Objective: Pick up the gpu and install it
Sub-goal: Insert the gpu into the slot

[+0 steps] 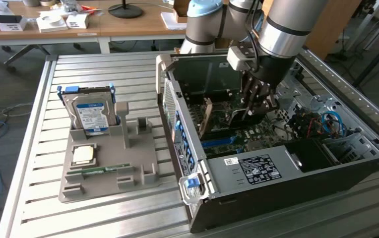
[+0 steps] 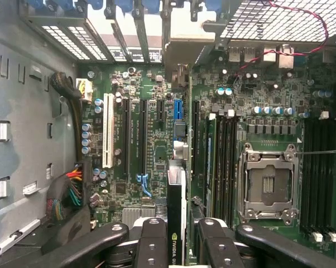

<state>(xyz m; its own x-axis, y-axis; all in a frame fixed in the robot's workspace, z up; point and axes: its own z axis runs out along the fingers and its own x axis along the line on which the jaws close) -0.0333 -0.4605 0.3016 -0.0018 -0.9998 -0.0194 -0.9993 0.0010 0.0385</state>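
Gripper (image 2: 181, 229) grips one gpu (image 2: 176, 192) inside one case (image 1: 242, 218).

In the exterior view the arm (image 1: 279, 29) leaves the picture at twelve o'clock and covers a part of the inside of the computer case (image 1: 276, 208). Under the claw (image 1: 249, 119) the gpu (image 2: 177, 223) cannot be told from the dark parts around it. In the wrist view the card shows only edge-on, and the picture's edge cuts its near end and its label. The print on the hard drive (image 1: 92, 115), at nine o'clock from the case, is too small to read.
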